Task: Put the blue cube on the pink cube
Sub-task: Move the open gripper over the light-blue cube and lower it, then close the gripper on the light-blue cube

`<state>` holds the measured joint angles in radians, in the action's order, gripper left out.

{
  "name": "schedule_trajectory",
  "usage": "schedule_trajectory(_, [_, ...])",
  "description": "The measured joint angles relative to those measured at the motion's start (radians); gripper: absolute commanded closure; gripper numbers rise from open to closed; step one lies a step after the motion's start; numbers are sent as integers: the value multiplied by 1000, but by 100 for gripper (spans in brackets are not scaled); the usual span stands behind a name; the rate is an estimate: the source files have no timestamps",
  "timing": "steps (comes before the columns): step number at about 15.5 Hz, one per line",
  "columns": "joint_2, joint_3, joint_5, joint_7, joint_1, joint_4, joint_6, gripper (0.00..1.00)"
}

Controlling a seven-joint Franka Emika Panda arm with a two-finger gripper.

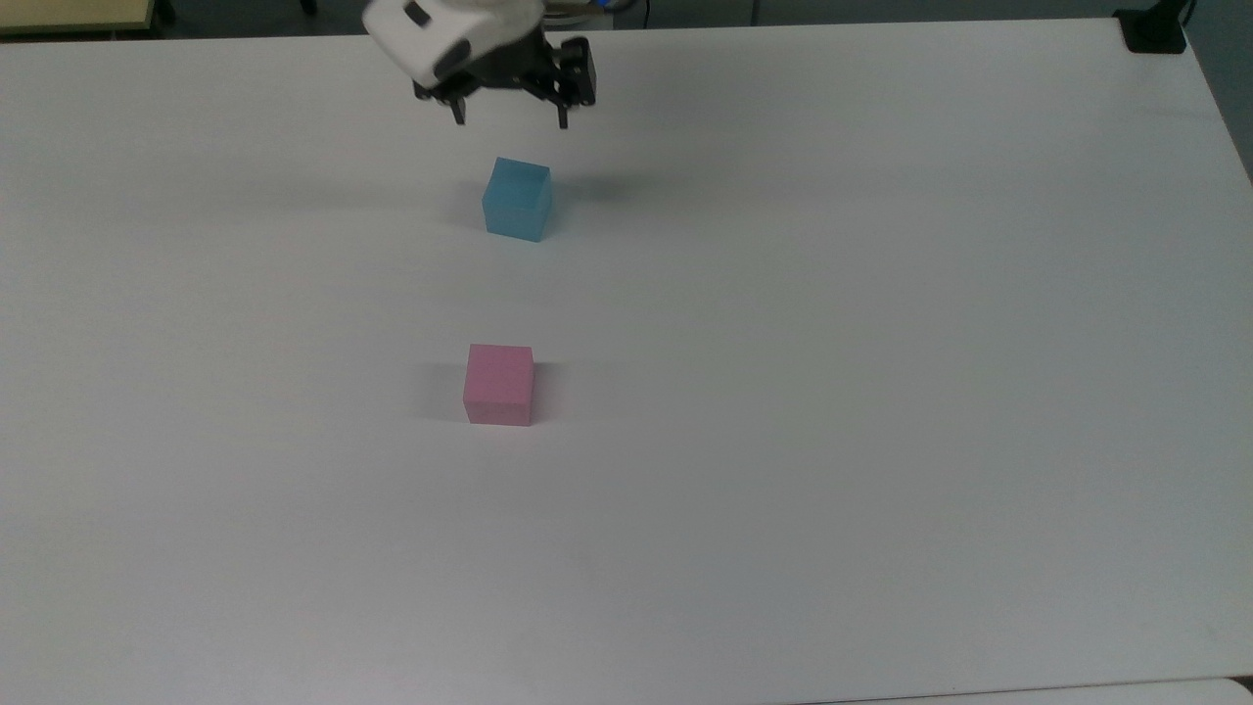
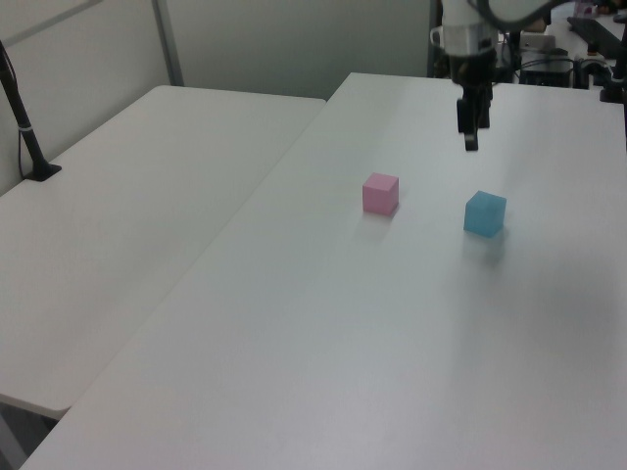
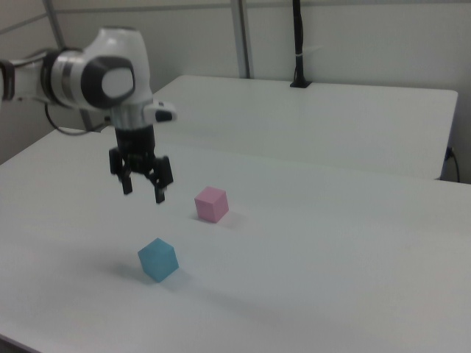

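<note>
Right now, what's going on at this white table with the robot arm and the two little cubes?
A robot arm holds its gripper open in the air, above and just short of the blue cube, holding nothing. That cube sits on the white table, untouched. The pink cube sits apart from it, nearer the top view's bottom edge, with nothing on top. So the stacking hasn't started; the blue cube looks like the likely next pick.

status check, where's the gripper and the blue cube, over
Gripper open, above the table, empty. Blue cube on the table, untouched, apart from the pink cube. Nothing between them.
</note>
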<state>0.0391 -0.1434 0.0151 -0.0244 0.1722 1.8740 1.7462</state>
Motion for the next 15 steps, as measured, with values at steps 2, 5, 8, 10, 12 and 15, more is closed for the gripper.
schedule_trajectory(2, [13, 4, 10, -2, 7, 65, 57, 0])
schedule_trajectory(5, [42, 4, 50, -2, 7, 129, 128, 0])
schedule_trajectory(8, [82, 4, 87, -2, 7, 173, 200, 0])
schedule_trajectory(10, [108, 4, 114, -2, 7, 196, 237, 0])
schedule_trajectory(12, [126, 4, 125, -2, 7, 208, 252, 1])
schedule_trajectory(15, [134, 4, 126, -2, 7, 208, 255, 70])
